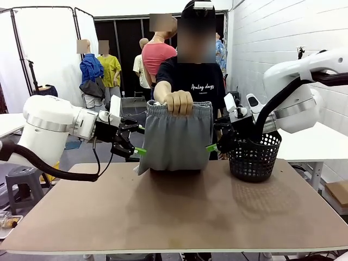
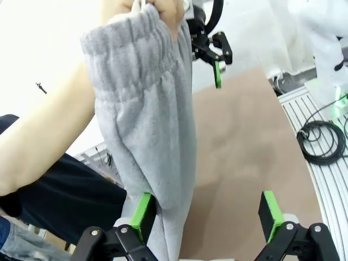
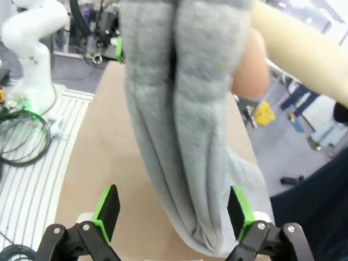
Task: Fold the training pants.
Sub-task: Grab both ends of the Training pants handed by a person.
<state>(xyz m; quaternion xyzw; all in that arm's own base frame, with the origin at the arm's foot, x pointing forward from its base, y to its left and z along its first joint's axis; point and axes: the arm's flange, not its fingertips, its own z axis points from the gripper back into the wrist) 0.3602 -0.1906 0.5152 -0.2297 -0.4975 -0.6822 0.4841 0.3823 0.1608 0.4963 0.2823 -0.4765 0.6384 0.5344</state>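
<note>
A person's hand (image 1: 179, 101) holds the light grey training pants (image 1: 176, 138) up by the gathered waistband over the far middle of the table, with the lower end hanging above the tabletop. My left gripper (image 1: 138, 148) is open at the pants' left edge. In the left wrist view the pants (image 2: 147, 136) hang against one green pad (image 2: 142, 215) of the left gripper (image 2: 206, 215). My right gripper (image 1: 213, 145) is open at the right edge. In the right wrist view the pants (image 3: 185, 136) hang between the pads of the right gripper (image 3: 174, 212).
A black mesh basket (image 1: 255, 155) stands on the brown table (image 1: 174, 217) just right of the pants, close behind my right gripper. The person stands at the far edge. A white table (image 1: 321, 138) is off to the right.
</note>
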